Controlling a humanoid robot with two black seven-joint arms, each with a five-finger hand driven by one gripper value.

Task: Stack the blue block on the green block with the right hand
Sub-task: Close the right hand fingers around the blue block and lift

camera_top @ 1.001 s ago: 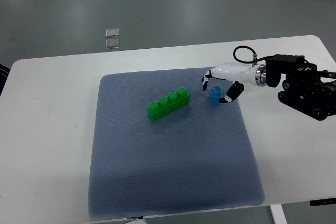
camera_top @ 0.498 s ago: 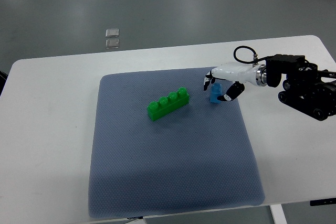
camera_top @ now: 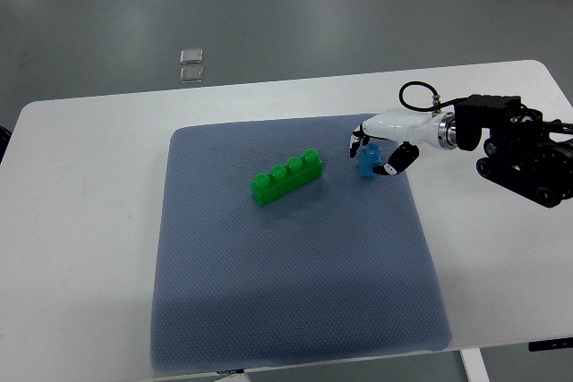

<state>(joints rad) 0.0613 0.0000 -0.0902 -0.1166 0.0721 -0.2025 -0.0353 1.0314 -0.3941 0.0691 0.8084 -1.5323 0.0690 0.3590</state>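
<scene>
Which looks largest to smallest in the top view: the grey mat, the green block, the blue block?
1. Grey mat, by far the largest.
2. Green block, a long four-stud brick.
3. Blue block, smallest, though the right hand partly covers it.

Blue-grey mat [camera_top: 295,310] on white table [camera_top: 81,248]

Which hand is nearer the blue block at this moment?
Right. The right hand is closed around the blue block on the mat's right part, its arm entering from the right edge. The left hand is out of view, so it cannot be placed.
</scene>
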